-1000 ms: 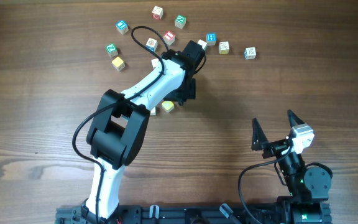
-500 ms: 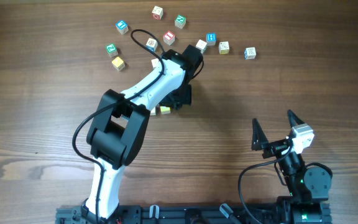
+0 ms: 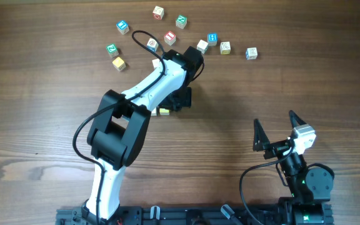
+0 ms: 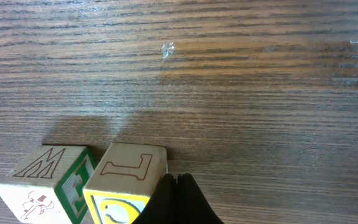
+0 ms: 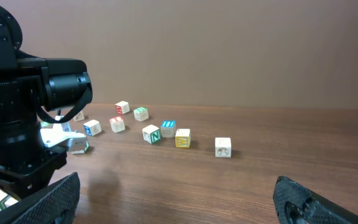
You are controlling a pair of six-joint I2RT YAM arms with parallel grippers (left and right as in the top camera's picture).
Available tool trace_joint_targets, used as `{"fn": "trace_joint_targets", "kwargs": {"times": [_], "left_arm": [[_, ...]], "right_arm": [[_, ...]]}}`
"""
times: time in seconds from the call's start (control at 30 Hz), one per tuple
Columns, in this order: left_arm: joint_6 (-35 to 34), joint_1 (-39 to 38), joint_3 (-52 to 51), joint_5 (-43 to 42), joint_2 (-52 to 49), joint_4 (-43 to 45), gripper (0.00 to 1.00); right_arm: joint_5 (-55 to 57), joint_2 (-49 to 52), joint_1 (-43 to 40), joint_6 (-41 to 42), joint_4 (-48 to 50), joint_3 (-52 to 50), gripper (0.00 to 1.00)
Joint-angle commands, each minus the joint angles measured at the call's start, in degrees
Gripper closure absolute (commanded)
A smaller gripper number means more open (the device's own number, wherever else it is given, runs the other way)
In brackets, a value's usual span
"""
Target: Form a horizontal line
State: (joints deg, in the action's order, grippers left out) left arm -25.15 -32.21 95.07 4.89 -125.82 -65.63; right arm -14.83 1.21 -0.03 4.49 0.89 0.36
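Observation:
No touching row of cubes shows; the letter cubes lie scattered. My left gripper (image 3: 179, 100) is shut, its closed black fingertips (image 4: 179, 198) touching the right side of a yellow-faced cube with an L on top (image 4: 127, 180). That cube sits close to a white cube with an M on top and a green side (image 4: 45, 185). In the overhead view the yellow cube's edge (image 3: 164, 112) and part of the white cube peek out beside the arm. My right gripper (image 3: 274, 120) is open and empty near the front right; it also shows in the right wrist view (image 5: 179, 205).
Several loose cubes lie at the back: white (image 3: 159, 11), green (image 3: 180, 21), blue (image 3: 123, 26), red (image 3: 170, 37), green (image 3: 111, 49), yellow (image 3: 118, 63). A loose spread runs right: white (image 3: 202, 45), blue (image 3: 212, 39), cream (image 3: 225, 47), blue-white (image 3: 250, 53).
My left gripper has shifted a little left and toward the front, and the yellow cube has slid left with it, now mostly hidden by the arm. The right arm has not moved.

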Motion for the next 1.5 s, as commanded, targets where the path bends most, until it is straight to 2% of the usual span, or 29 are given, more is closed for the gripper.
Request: {"fn": "trace_joint_targets", "kwargs": {"times": [0.0, 0.2, 0.37, 1.03, 1.2, 1.47], "left_arm": [[0.9, -0.2, -0.4, 1.0, -0.7, 0.0, 0.95], [0.9, -0.2, -0.4, 1.0, -0.7, -0.8, 0.96], [-1.0, -0.2, -0.4, 1.0, -0.7, 2.8, 0.96], [-3.9, -0.2, -0.4, 1.0, -0.7, -2.2, 0.96], [-3.9, -0.2, -0.4, 1.0, -0.7, 3.3, 0.95], [-4.7, 0.0, -0.4, 1.3, -0.7, 0.2, 0.96]], "right_arm": [[-0.5, -0.4, 0.3, 0.2, 0.3, 0.0, 0.00], [-0.5, -0.4, 0.3, 0.2, 0.3, 0.0, 0.00], [-0.5, -0.4, 0.3, 0.2, 0.3, 0.0, 0.00], [-0.5, -0.4, 0.3, 0.2, 0.3, 0.0, 0.00], [-0.5, -0.4, 0.3, 0.2, 0.3, 0.0, 0.00], [-0.5, -0.4, 0.3, 0.2, 0.3, 0.0, 0.00]]}}
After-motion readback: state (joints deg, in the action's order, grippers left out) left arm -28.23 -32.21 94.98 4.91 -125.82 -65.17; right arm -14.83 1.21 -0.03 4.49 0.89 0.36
